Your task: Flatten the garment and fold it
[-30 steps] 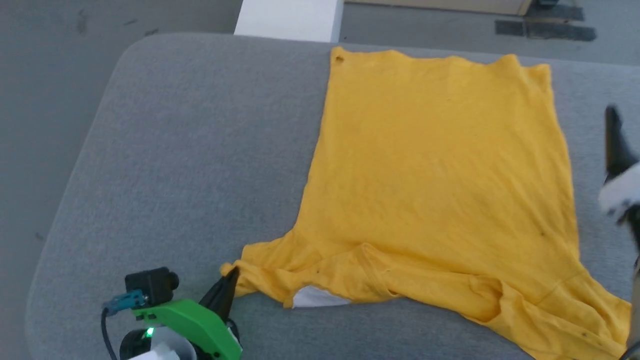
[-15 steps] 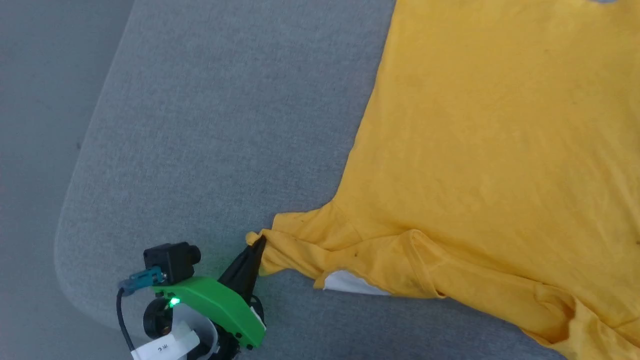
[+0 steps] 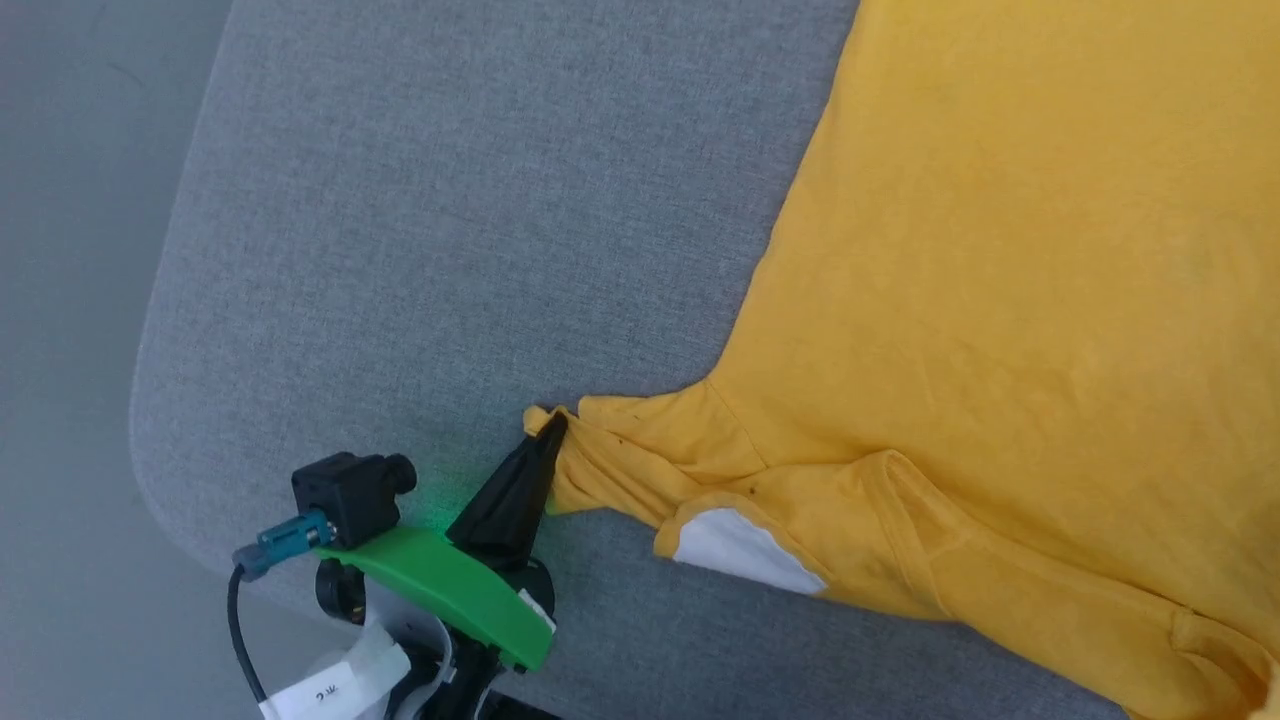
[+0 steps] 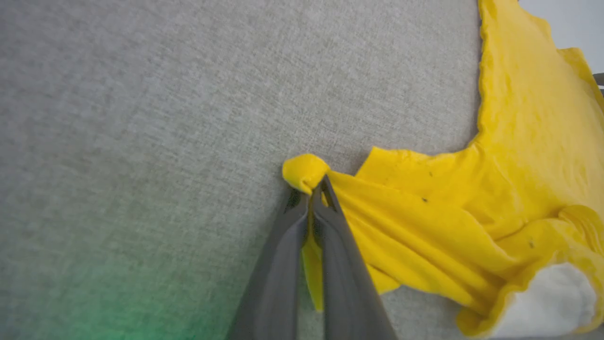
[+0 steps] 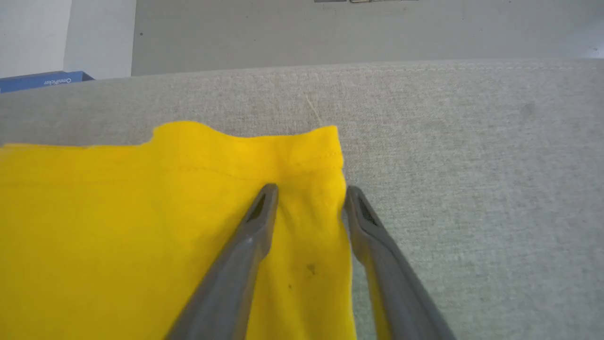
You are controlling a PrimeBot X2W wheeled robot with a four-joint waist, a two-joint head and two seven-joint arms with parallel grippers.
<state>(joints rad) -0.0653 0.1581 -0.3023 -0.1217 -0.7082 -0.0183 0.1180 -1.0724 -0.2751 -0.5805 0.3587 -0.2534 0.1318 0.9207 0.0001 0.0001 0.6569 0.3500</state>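
On grey table (image 3: 400,250), garment (image 3: 1000,300) lengthwise near-to-far, sleeves (image 3: 640,460) nearest, one in left hand (image 3: 555,425).

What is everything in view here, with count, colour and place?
garment: one, bright yellow, spread on the table's right part, near edge rumpled with a white patch showing
table: one, grey fabric top, under the garment
floor: one, grey, left of the table
box: one, blue, beyond the table in the right wrist view
left pincer: one, dark, shut on the garment's sleeve tip
right pincer: one, dark, open over a garment corner's edge
wrist mount: one, green, behind the left pincer
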